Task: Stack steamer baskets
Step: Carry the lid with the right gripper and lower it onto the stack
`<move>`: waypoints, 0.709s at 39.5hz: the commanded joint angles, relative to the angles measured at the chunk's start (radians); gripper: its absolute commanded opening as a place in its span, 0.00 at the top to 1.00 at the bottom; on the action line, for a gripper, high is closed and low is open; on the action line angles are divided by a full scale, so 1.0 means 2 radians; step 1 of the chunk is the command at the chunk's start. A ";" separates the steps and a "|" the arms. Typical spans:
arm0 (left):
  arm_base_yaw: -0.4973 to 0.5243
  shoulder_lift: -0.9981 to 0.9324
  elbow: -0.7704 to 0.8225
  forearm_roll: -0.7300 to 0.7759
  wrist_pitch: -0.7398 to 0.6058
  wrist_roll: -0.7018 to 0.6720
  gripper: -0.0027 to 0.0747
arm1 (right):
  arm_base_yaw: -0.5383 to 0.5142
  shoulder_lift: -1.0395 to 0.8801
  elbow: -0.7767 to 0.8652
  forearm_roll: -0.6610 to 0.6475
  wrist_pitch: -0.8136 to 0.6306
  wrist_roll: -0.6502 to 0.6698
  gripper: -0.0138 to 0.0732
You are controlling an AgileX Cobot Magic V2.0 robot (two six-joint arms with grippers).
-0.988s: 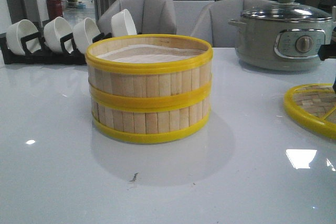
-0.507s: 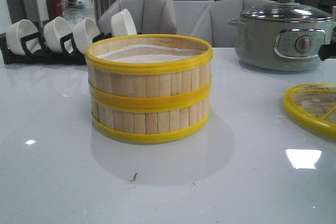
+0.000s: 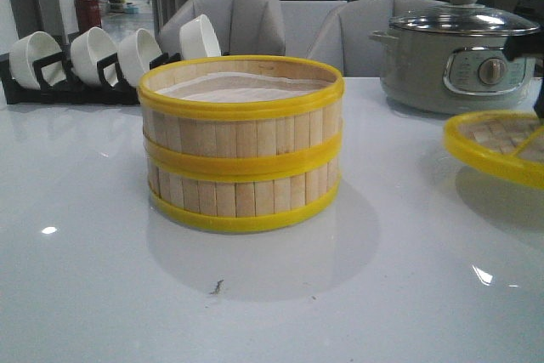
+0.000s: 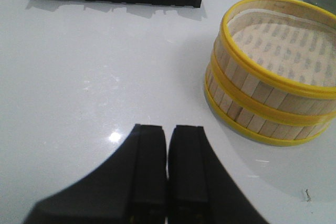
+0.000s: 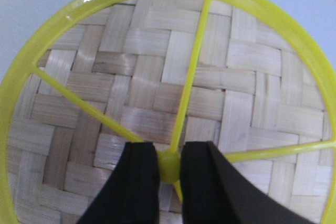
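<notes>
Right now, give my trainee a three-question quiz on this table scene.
1. True or false: the two steamer baskets are stacked.
2. What does the right gripper grip? A) a bowl B) the lid's knob C) the pot
3. Fill in: the left gripper is ____, holding nothing.

Key: 1 true; 2 B; 3 shut

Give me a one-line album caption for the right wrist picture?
Right gripper pinching the centre knob of the woven bamboo steamer lid.
</notes>
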 commanded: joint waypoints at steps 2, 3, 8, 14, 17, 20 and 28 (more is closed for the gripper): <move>-0.004 0.000 -0.014 -0.007 -0.038 0.002 0.86 | 0.023 -0.050 -0.061 -0.004 0.013 -0.003 0.78; -0.004 0.000 -0.014 -0.007 -0.038 0.002 0.86 | 0.030 -0.052 -0.070 -0.004 0.021 -0.003 0.78; -0.004 0.000 -0.014 -0.007 -0.038 0.002 0.86 | 0.068 -0.054 -0.129 -0.004 0.053 -0.003 0.78; -0.004 0.000 -0.014 -0.007 -0.038 0.002 0.86 | 0.123 -0.047 -0.197 -0.004 0.073 -0.003 0.78; -0.004 0.000 -0.014 -0.007 -0.038 0.002 0.86 | 0.157 -0.032 -0.242 -0.003 0.098 -0.003 0.78; -0.004 0.000 -0.014 -0.007 -0.038 0.002 0.86 | 0.191 -0.012 -0.287 -0.003 0.116 -0.003 0.78; -0.004 0.000 -0.014 -0.007 -0.038 0.002 0.86 | 0.261 0.050 -0.381 -0.003 0.154 -0.003 0.78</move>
